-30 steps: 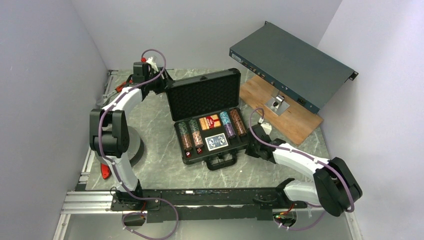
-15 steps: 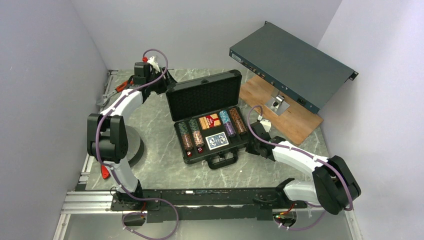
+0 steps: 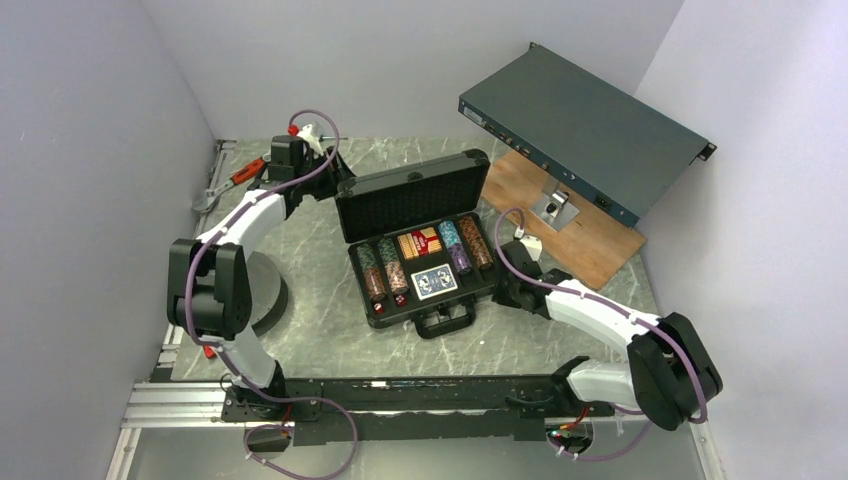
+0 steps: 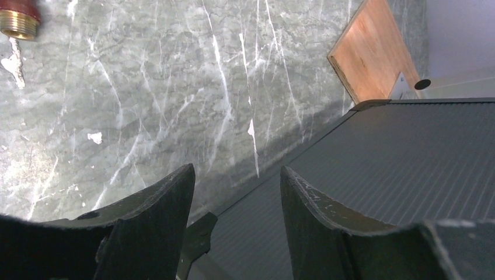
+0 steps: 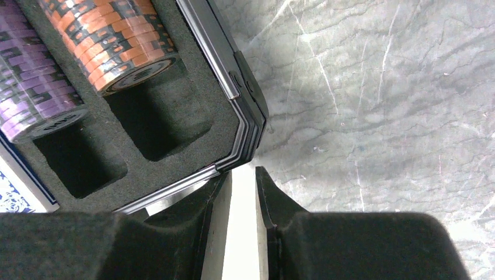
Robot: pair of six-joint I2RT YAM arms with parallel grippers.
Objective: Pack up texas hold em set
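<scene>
The black case lies open mid-table, its handle facing the arms. Striped chip stacks, a red deck, a blue deck and red dice sit in its foam. The foam-lined lid stands up behind them. My left gripper is behind the lid's left end, open, with the lid's ribbed back right under its fingers. My right gripper rests at the case's front right corner, nearly shut on nothing. Orange chips and purple chips lie beside it.
A long grey-green rack box sits on a metal stand above a wooden board. A red-handled tool lies at the back left, and a red object lies by the left arm's base. A brass fitting shows behind the lid.
The left gripper has moved forward behind the lid, and the lid has tipped further toward the case's tray. The right gripper has stayed at the corner.
</scene>
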